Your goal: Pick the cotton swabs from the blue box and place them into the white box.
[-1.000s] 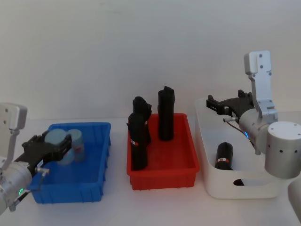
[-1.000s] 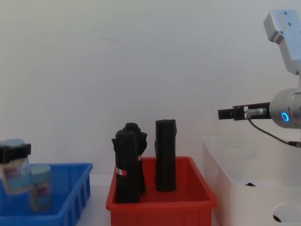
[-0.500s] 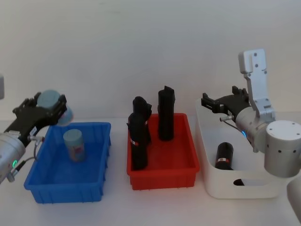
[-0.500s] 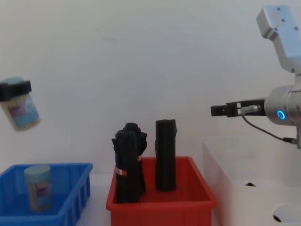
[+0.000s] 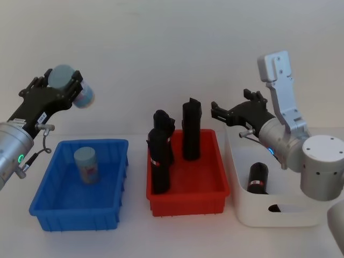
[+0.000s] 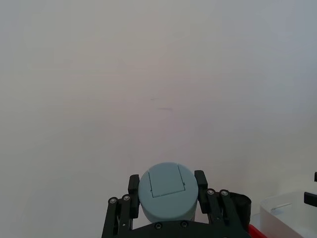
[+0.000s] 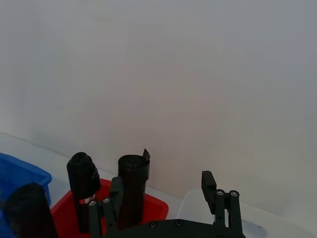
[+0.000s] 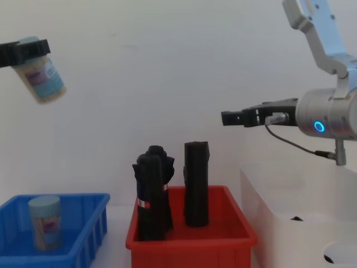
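One swab jar [image 5: 81, 97] clamped by left gripper [image 5: 61, 81]; right gripper [image 5: 219, 113] empty, fingers apart.

Black right pincer [image 7: 162, 186], silver arm [image 5: 321, 161]

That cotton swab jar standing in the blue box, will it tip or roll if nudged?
Probably rigid: the jar is a hard-looking cylinder. It stands upright in the blue box, taller than wide, so a high push may tip it, and its round body could roll.
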